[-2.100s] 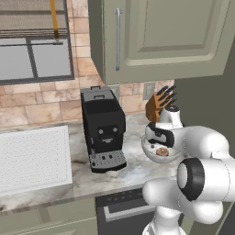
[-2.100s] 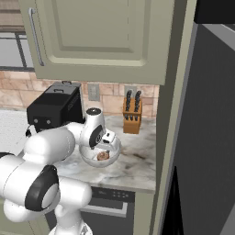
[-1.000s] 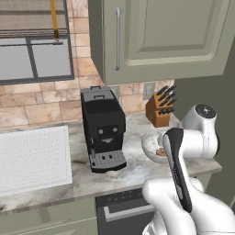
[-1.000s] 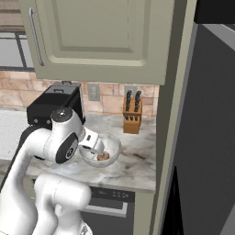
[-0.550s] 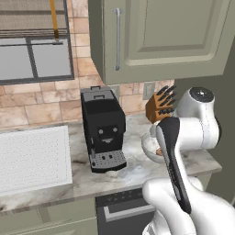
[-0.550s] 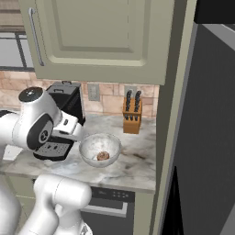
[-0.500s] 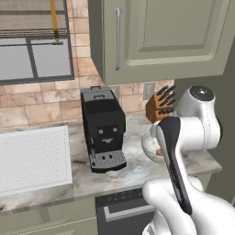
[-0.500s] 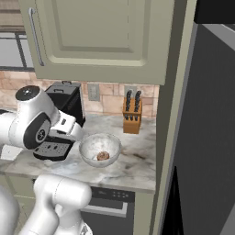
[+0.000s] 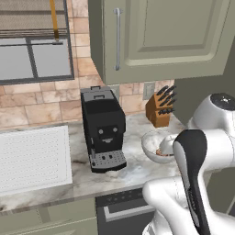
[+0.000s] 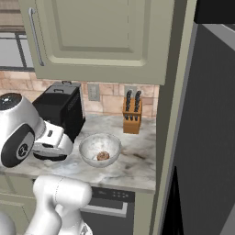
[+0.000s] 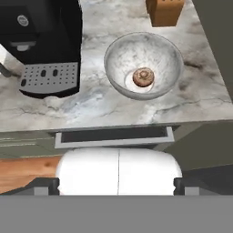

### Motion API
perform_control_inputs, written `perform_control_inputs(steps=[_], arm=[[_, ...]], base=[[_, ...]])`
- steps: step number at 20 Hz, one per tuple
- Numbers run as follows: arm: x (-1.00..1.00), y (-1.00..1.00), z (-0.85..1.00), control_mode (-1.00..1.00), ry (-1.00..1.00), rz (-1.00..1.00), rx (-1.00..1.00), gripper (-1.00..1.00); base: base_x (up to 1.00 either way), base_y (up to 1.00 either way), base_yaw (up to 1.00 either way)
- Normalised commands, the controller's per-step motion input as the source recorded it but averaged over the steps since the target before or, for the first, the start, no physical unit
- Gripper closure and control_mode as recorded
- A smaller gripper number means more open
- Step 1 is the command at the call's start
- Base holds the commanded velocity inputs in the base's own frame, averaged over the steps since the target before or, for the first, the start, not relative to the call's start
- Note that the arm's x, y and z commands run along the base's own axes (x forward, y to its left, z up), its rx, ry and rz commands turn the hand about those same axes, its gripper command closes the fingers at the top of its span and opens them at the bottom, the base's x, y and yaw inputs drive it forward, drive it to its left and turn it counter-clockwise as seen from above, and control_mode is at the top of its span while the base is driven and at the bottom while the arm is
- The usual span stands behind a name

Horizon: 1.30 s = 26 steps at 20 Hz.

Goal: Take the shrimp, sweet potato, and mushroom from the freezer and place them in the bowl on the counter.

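Observation:
The bowl [image 11: 144, 64] stands on the counter [image 11: 100, 107], to the right of a black coffee machine. One brown, round-capped lump, the mushroom [image 11: 143, 77], lies in the middle of the bowl. In the right base view the bowl [image 10: 100, 148] holds the same lump [image 10: 103, 156]. My gripper [image 11: 117, 185] is open and empty, pulled back above the counter's front edge and looking down on the bowl. The freezer [image 10: 209, 137] rises dark grey at the right. The shrimp and the sweet potato are out of view.
A black coffee machine [image 9: 103, 128] stands left of the bowl [image 9: 158, 146], and a wooden knife block [image 9: 159, 106] stands behind it against the brick wall. Green cabinets [image 9: 160, 36] hang overhead. A dark dishwasher front [image 11: 113, 135] sits under the counter.
My arm has swung back from over the bowl and risen, and the hand has drawn away from it. The bowl and the lump in it have stayed put.

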Motion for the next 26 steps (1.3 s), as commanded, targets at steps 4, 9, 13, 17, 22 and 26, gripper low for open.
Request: perform_control_inputs(steps=[4, 9, 13, 17, 22, 26], arm=[[-0.09, -0.14, 0.11, -1.0, 0.0, 0.05, 0.01, -1.0], [-0.02, 0.0, 0.45, -1.0, 0.0, 0.0, 0.0, -1.0], [-0.27, 0.0, 0.39, -1.0, -0.05, 0.0, 0.0, -1.0], [-0.15, 0.0, 0.48, -1.0, -0.06, -0.01, 0.0, -1.0], [-0.11, 0.0, 0.12, -1.0, -0.02, 0.0, 0.0, -1.0], [0.0, 0.0, 0.0, 1.0, 0.0, 0.0, 0.0, -1.0]], base=[[0.0, 0.0, 0.0], [0.0, 0.0, 0.0], [0.0, 0.0, 0.0], [0.0, 0.0, 0.0], [0.0, 0.0, 0.0], [-0.28, 0.0, -0.01]])
